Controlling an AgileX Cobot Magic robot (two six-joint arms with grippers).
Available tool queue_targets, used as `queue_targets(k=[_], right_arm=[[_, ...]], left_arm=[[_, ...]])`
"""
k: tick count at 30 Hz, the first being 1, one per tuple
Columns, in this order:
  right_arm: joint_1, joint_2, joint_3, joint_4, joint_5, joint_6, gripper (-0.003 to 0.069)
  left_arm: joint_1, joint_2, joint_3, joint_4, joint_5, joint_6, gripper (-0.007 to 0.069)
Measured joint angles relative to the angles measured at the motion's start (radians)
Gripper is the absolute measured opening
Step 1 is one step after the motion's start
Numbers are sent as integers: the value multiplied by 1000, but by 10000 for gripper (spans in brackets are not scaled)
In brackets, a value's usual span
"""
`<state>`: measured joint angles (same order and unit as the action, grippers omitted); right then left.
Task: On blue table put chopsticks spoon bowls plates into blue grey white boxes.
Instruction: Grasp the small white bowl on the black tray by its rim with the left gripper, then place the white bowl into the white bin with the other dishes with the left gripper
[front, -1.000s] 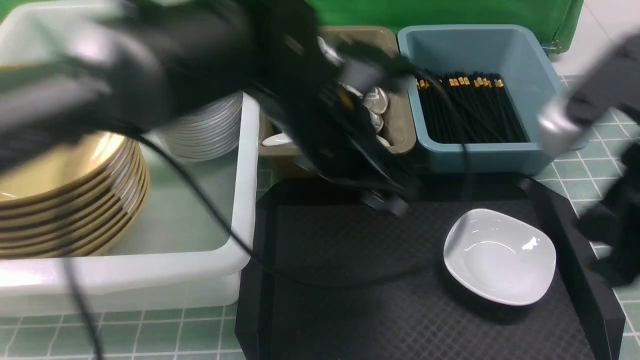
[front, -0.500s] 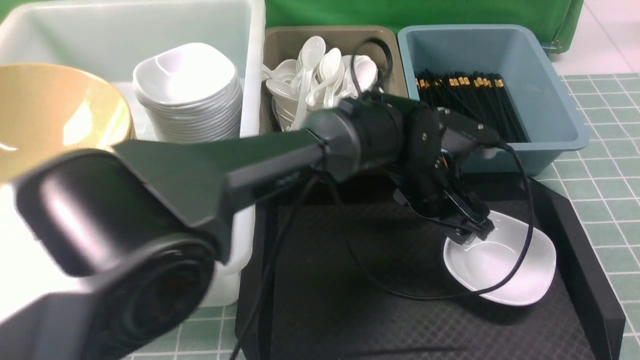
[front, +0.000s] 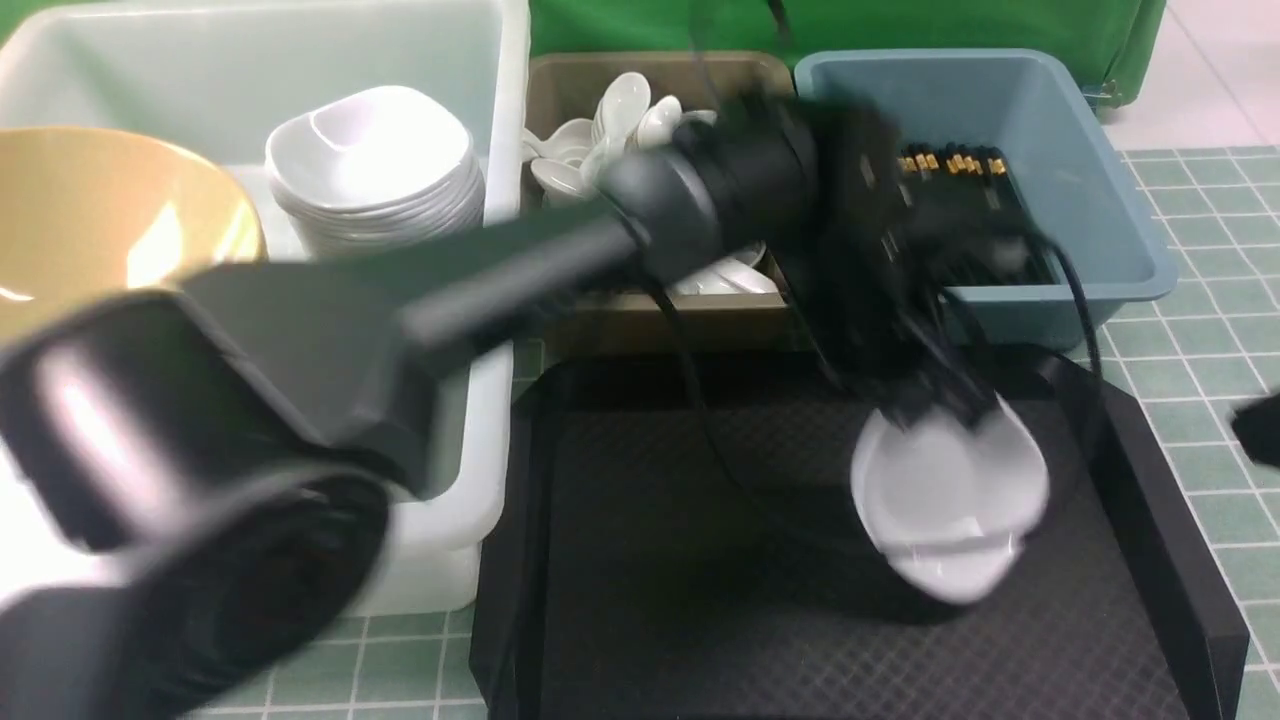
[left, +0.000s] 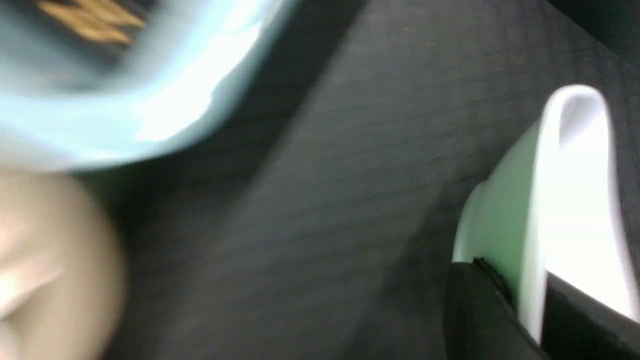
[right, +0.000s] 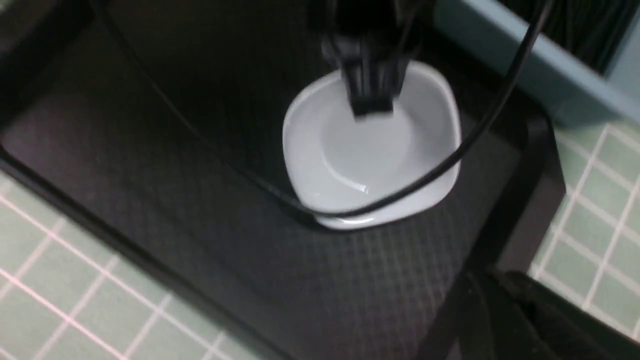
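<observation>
Left gripper (front: 935, 405): jaws pinching the far rim of the white bowl (front: 945, 500); the wrist view shows the rim (left: 575, 200) wedged between the fingers (left: 475, 310). The bowl is tilted with its gripped rim high, over the right side of the black tray (front: 700, 560). I cannot tell whether its low edge touches. Blue box (front: 1100, 200) with chopsticks (front: 960, 165) at the far right edge. Right gripper (right: 500, 320): dark edges only, jaws cannot be told.

One white box (front: 508, 100), one grey box (front: 700, 315), one blue box (front: 1095, 180), one tray (front: 680, 540) and one separate bowl (front: 950, 500) are counted
</observation>
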<state>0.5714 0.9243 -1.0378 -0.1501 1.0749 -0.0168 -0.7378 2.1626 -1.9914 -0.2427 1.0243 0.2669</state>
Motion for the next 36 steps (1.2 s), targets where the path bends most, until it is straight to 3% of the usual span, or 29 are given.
queue_targets(k=[9,16,20,29,34,36], right_arm=[[55,323,-356,207,-103,-216,39],[187,516,-522,233,-106,-279,43],[206,566,-528,235,-106,-295,44],[207,599,-533,233,-106,-295,47],[207,599,-534,217,-112,-295,48],[207,599,-534,211,-112,-295,48]], left_arm=[[318,-343,-31,11,146,0,4],[686,-381,-29,-8,229,-1,4],[806,-334,-26,-90,202,8,4],[870,-139,-25,-234,79,101,16],[870,-74,-25,-259,50,161,99],[870,-66,-25,-256,48,189,188]])
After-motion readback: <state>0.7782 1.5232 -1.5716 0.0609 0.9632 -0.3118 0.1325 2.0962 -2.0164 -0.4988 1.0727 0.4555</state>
